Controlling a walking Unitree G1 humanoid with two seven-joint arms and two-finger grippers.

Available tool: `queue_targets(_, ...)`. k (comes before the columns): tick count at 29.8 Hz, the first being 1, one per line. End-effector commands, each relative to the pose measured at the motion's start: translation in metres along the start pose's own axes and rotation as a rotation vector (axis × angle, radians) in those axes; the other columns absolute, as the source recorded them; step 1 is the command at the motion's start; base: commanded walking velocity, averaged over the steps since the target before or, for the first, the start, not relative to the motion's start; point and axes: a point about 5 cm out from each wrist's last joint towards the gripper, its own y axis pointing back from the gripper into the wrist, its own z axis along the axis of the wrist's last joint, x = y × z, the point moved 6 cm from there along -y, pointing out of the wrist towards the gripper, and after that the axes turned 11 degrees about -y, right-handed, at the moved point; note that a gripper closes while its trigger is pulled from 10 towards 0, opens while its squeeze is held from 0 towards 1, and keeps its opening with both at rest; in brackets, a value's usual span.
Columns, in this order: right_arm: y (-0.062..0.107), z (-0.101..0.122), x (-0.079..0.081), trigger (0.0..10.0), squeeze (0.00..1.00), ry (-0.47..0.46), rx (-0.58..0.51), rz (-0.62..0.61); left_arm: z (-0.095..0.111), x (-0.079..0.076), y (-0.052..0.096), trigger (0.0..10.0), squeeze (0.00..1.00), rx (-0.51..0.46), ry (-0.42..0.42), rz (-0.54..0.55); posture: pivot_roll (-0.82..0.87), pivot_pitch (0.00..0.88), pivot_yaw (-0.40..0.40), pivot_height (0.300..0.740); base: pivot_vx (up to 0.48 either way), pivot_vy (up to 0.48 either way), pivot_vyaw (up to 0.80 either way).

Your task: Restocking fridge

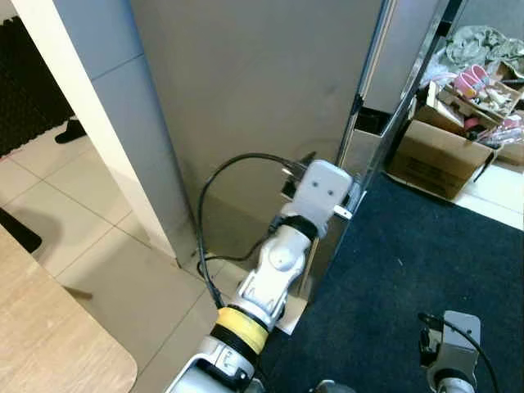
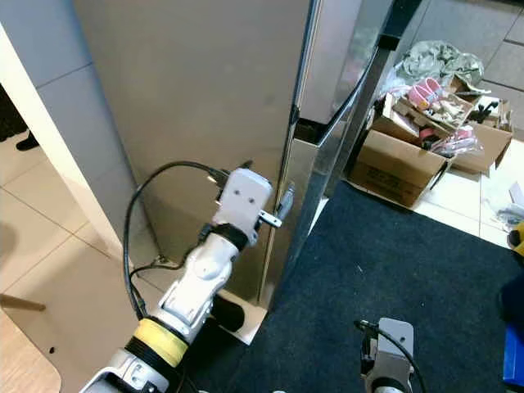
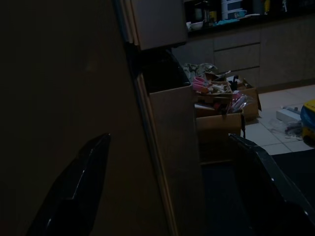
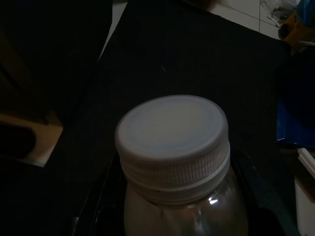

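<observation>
1. Left eye view. Left arm stretched forward and up; its wrist housing sits right against the vertical edge of the fridge door (image 1: 262, 106), where the brushed grey panel meets a bright steel strip. The door's long edge runs top to bottom, straight ahead of this arm, so the left arm is the nearer one for opening. Dark carpet (image 1: 409, 270) lies to the robot's right, pale floor tiles (image 1: 98, 237) to its left. An open cardboard box (image 1: 438, 151) of clutter stands beyond the fridge.

2. Right eye view. Same layout. The right arm is low, well apart from the fridge, over the carpet. The door looks shut or nearly so; the seam is narrow.

3. Left wrist view. Dim. Left gripper (image 3: 172, 191): the two black fingers stand wide apart, nothing between them, with the door's edge running upright between them. I judge it is lined up to catch that edge, though contact cannot be confirmed.

4. Right wrist view. Right gripper (image 4: 172, 206) is clamped on a clear plastic bottle (image 4: 184, 211). The bottle's white screw cap (image 4: 172, 142) is ribbed and round and points toward the camera. Smooth, rigid-looking wall with a small glint. The bottle waits on the right side, away from the door, until the fridge is opened.
</observation>
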Motion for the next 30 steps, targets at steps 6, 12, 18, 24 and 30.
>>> queue_targets(6,-0.002,0.015,-0.01,10.0,0.0,0.025,-0.053,-0.002,0.017,-0.039,-0.011,10.0,0.0,-0.023,0.062,-0.087,-0.14,0.177,-0.113,0.74,0.0,0.0,0.0)
queue_targets(12,-0.004,0.023,-0.013,10.0,0.0,0.032,-0.077,0.004,0.025,-0.05,-0.019,10.0,0.0,-0.031,0.057,-0.093,-0.14,0.206,-0.12,0.74,0.0,0.0,0.0)
queue_targets(18,-0.005,0.031,-0.007,10.0,0.0,0.034,-0.104,0.023,0.045,-0.034,-0.028,10.0,0.0,-0.102,0.008,-0.033,-0.15,0.222,-0.129,0.74,0.0,0.0,0.0)
queue_targets(24,-0.004,0.029,-0.001,10.0,0.0,0.046,-0.104,0.042,0.021,-0.018,-0.032,0.0,0.0,-0.005,-0.026,0.019,-0.15,0.217,-0.122,0.74,0.0,0.0,0.0)
queue_targets(30,-0.003,0.028,-0.003,10.0,0.0,0.045,-0.103,0.039,0.014,-0.011,-0.036,0.0,0.0,0.018,0.005,0.037,-0.16,0.213,-0.12,0.74,0.0,0.0,0.0)
